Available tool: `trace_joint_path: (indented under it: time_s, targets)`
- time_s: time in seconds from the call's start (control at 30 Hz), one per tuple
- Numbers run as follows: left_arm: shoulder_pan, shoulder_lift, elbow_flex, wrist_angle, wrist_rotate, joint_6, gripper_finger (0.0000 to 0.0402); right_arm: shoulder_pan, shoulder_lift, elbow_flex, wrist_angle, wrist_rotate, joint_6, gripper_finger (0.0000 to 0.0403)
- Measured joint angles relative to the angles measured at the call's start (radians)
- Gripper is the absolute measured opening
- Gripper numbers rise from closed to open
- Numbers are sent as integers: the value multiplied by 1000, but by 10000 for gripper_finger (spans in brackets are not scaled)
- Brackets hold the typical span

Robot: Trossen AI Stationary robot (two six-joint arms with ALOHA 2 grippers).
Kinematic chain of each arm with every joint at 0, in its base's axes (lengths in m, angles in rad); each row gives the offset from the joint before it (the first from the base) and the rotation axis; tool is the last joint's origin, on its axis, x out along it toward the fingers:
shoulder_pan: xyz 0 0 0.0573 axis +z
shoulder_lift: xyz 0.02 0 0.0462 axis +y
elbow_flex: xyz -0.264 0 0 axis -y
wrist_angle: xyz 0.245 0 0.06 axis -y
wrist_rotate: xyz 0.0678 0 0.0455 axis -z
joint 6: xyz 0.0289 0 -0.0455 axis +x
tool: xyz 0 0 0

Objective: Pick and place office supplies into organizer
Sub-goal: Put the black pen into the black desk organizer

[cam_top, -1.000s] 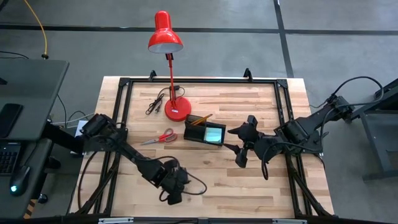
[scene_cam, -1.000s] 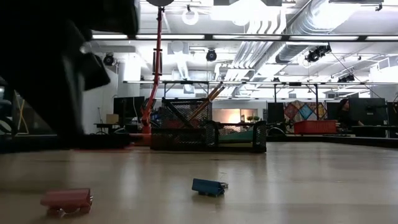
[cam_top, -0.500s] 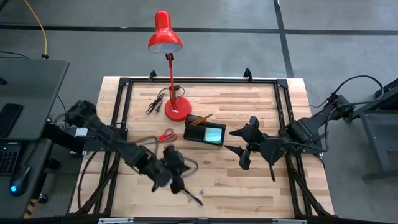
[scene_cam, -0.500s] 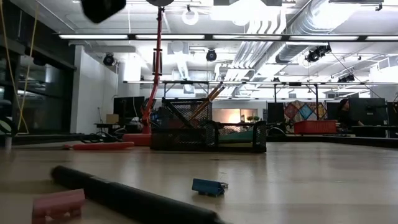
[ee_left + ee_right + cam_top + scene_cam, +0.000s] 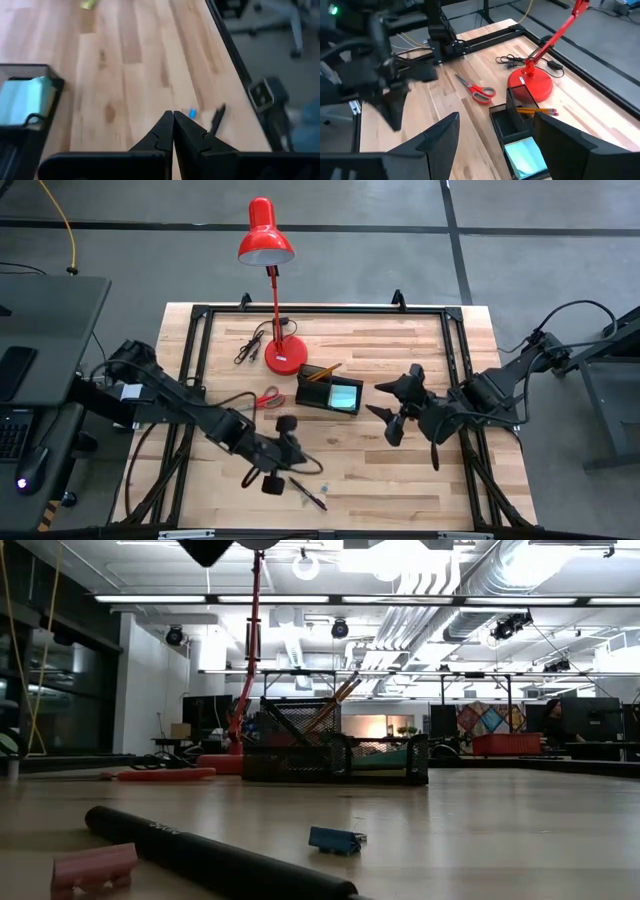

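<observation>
My left gripper [image 5: 283, 452], fingers pinched together on nothing, hangs over the table's near half. The slim black pen [image 5: 309, 494] lies at its five o'clock, long axis ten-to-four. My right gripper [image 5: 397, 408], spread wide, waits to the right of the black mesh organizer [image 5: 329, 393].

**What my right wrist camera sees**

My gripper [image 5: 492, 145] is spread wide, its two dark fingers [image 5: 437, 142] framing the organizer [image 5: 520, 132]. A teal sticky-note pad [image 5: 526, 156] lies in one compartment; two orange pencils [image 5: 536, 110] stick out of the other. The red lamp base [image 5: 530, 86] stands just beside the organizer, its black cord [image 5: 512, 60] trailing toward the bench [image 5: 465, 115] edge. Red-handled scissors [image 5: 476, 89] lie flat near the lamp. The other arm [image 5: 385, 75] shows blurred farther off.
</observation>
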Motion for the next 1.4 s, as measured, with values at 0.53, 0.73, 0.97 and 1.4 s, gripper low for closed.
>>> trace_joint_path:
  time_s: [0.53, 0.73, 0.97, 1.4]
  targets:
    - [-17, 193, 1, -54, 180, 525, 177, -4, 3, 0, -152, 21, 139, 243]
    - [-13, 240, 2, -42, 177, 522, 176, -4, 3, 0, -185, 23, 186, 243]
    - [-14, 265, 2, -28, 245, 496, 144, -2, 30, 0, -224, 28, 214, 243]
    - [-17, 324, 4, 44, 286, 409, 138, 10, 75, 0, -237, 40, 245, 243]
